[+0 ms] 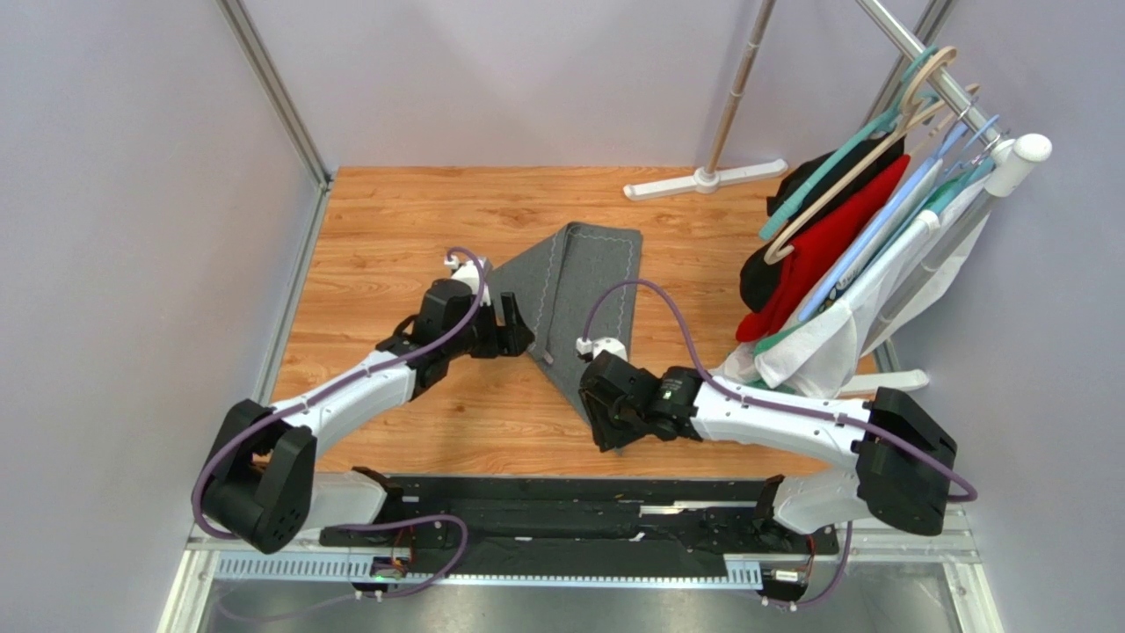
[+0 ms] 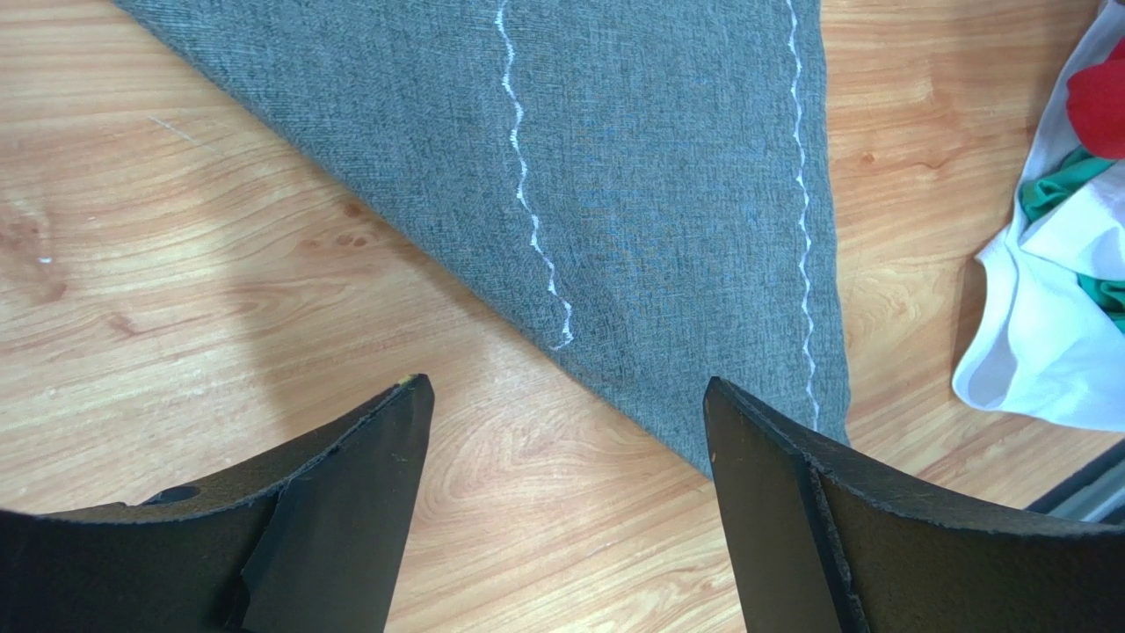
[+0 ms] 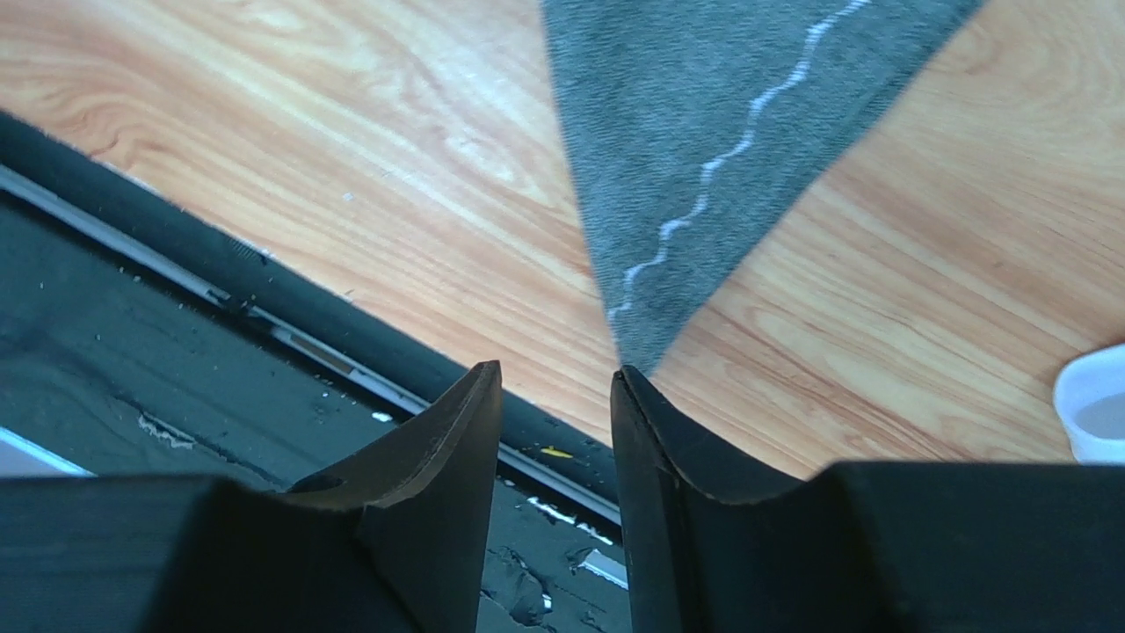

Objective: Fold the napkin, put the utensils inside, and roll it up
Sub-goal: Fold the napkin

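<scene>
The napkin (image 1: pixel 588 277) lies folded into a wedge at the middle of the surface (image 1: pixel 383 231), its point toward 6 o'clock. The left hand (image 2: pixel 565 389) hovers released, jaws wide, at the napkin's 9 o'clock edge. The right hand (image 3: pixel 555 373) sits at the point, jaws narrowly parted, apparently grasping nothing.

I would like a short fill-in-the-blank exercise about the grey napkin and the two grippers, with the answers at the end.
1. The table under the napkin is made of ___.
2. The left gripper is ___ and holds nothing.
3. The right gripper is near a ___ of the napkin.
4. The red garment hangs on the ___ side of the top view.
Answers: wood; open; corner; right.
</scene>
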Motion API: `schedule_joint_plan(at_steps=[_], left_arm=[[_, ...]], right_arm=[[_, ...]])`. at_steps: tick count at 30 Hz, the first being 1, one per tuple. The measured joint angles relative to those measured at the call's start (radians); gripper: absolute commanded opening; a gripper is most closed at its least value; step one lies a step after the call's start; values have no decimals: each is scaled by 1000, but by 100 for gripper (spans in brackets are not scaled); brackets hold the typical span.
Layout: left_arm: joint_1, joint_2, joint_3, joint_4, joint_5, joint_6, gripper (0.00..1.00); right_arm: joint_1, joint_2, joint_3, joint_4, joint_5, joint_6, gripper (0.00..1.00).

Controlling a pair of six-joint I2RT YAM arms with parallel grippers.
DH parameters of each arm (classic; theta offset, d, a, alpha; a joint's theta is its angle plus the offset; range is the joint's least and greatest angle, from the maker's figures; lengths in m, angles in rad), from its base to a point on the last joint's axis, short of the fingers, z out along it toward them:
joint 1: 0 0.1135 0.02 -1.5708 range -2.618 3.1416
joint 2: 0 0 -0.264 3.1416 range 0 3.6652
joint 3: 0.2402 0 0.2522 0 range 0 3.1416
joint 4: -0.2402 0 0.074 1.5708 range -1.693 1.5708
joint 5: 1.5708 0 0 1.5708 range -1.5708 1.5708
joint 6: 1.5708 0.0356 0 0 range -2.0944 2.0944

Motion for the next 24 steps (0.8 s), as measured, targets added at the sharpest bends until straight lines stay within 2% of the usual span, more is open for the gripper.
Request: schedule_joint_plan(at_steps=[11, 24], left_arm=[[11, -31, -43, -5, -5, 0, 85], [34, -53, -68, -4, 5, 0, 86]], right_arm=[[100, 184, 70, -33, 94, -50, 40], [110, 180, 118, -82, 171, -82, 39]])
